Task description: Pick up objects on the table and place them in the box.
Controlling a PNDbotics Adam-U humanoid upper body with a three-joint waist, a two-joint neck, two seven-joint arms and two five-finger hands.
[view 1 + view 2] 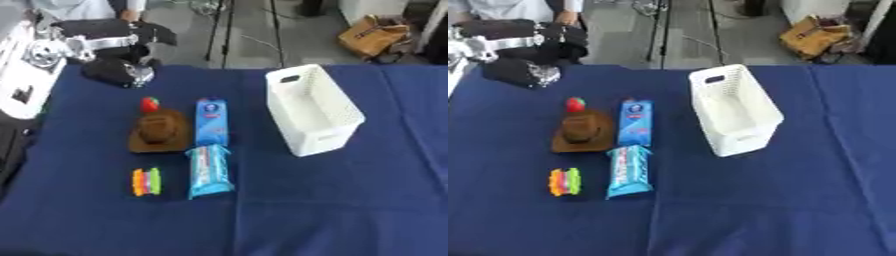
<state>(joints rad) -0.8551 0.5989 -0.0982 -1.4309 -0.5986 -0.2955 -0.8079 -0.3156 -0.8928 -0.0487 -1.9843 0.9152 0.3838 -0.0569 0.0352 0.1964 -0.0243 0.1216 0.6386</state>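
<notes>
A dark blue cloth covers the tabletop (350,200).

Left eye view: the left hand (118,72) hovers far left, fingers unclear. The blue carton (211,121), likely light and stiff, suits a grasp across its sides.

Right eye view: the white box (732,107) sits empty beside it.

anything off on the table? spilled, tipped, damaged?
Nothing stands out. The white box sits upright and looks empty. Hat, red item, blue carton, blue packet and coloured toy lie close together on the cloth, intact.
</notes>
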